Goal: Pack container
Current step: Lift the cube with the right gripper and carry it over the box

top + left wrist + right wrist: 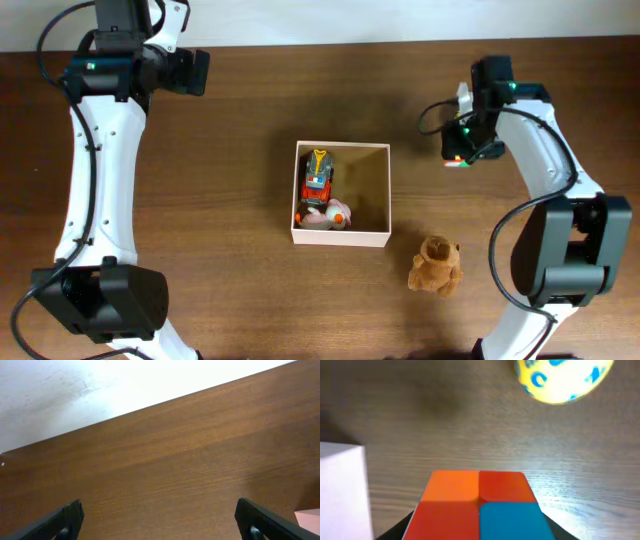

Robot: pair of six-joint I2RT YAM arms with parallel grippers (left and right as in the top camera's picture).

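Observation:
The container is a square white-walled box with a tan inside at the table's middle. It holds an orange toy car and a pink and white toy. Its white wall shows at the left of the right wrist view. My right gripper is to the right of the box, shut on a colour-tiled cube with orange, red and blue squares. A yellow ball with blue marks lies just ahead of it. My left gripper is open and empty over bare wood at the far left back.
A brown teddy bear lies on the table to the front right of the box. The white back edge of the table runs just beyond my left gripper. A pale corner shows at the lower right of the left wrist view.

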